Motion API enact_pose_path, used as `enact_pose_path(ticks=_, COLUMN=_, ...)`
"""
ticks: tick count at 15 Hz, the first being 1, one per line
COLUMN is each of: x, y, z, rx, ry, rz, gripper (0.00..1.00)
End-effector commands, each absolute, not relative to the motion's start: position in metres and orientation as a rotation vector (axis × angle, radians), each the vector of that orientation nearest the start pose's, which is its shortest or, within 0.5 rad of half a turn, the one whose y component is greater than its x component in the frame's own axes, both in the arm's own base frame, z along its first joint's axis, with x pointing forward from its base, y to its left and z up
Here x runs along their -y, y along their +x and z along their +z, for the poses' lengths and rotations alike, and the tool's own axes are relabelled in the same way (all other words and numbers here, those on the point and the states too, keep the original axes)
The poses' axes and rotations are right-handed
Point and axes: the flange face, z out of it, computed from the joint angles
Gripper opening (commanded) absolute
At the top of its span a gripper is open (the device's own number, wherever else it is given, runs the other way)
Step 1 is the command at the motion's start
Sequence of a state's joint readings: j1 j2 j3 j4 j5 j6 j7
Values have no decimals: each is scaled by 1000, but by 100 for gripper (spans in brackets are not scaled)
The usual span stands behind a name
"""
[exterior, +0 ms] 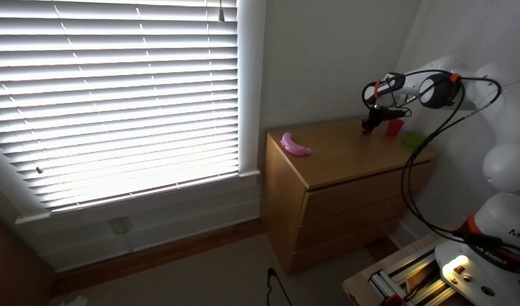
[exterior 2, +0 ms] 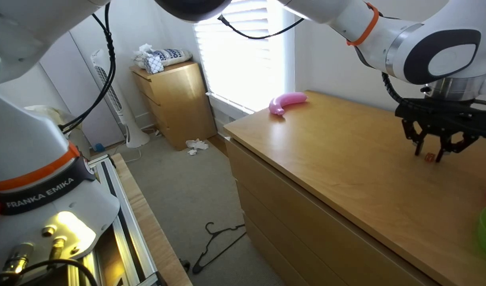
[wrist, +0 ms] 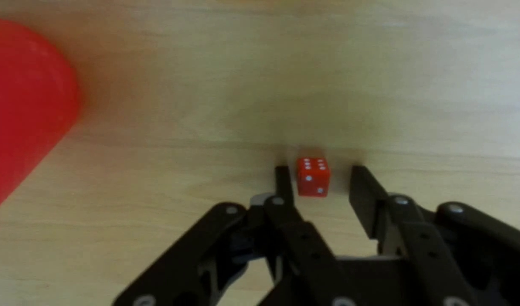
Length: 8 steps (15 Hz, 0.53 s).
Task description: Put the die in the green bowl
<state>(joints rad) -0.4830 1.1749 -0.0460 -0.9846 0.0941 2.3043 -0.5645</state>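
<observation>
Wrist view: a red die (wrist: 313,177) with white pips rests on top of the wooden dresser (exterior 2: 346,159), two pips on one visible face and six on the adjoining one. The gripper (wrist: 321,178), pointing down, straddles it: its fingers (wrist: 365,193) stand parted wider than the die, one just beside it, the other across a clear gap, and they have hold of nothing. A red cup (wrist: 26,106), cut off at the left edge of the view, is near the die. In both exterior views the cup appears close to the green bowl (exterior: 411,138), on the side toward the gripper; the bowl sits well apart from the gripper. Farther along the dresser, near its end by the window blinds (exterior: 115,106), lies a curved pink object (exterior 2: 287,102). The white arm (exterior 2: 380,35) extends over the dresser. In an exterior view, a black clothes hanger (exterior 2: 212,239) lies on the carpet (exterior 2: 183,182); beyond it stand a white tower fan (exterior 2: 126,119) and another chest of drawers (exterior 2: 183,99) with a printed bag (exterior 2: 171,57) on top.
</observation>
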Motion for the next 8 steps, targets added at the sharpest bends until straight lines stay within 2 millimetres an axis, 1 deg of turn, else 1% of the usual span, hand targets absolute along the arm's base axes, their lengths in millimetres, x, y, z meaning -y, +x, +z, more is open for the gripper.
enact_pose_path(ticks=1, x=389, y=690, z=145, rx=-54, ry=-3224, rz=-156, gripper=11)
enact_pose_path(ticks=2, x=391, y=688, z=147, rx=-80, ry=-3242, rz=-134, gripper=4)
enact_pose_path(ticks=3, x=393, y=686, z=148, rx=-125, ry=-3269, rz=-105, gripper=0)
enact_pose_path(ticks=5, x=395, y=680, z=152, rx=-230, ry=-3297, rz=-30, gripper=4)
enact_pose_path(ticks=6, x=394, y=679, z=155, rx=-287, ry=-3302, rz=3, gripper=4)
enact_pose_path(ticks=7, x=393, y=677, z=159, rx=-361, ry=-3304, rz=34, gripper=4)
enact_pose_path(ticks=8, x=390, y=673, z=169, rx=-455, ry=-3299, rz=95, gripper=4)
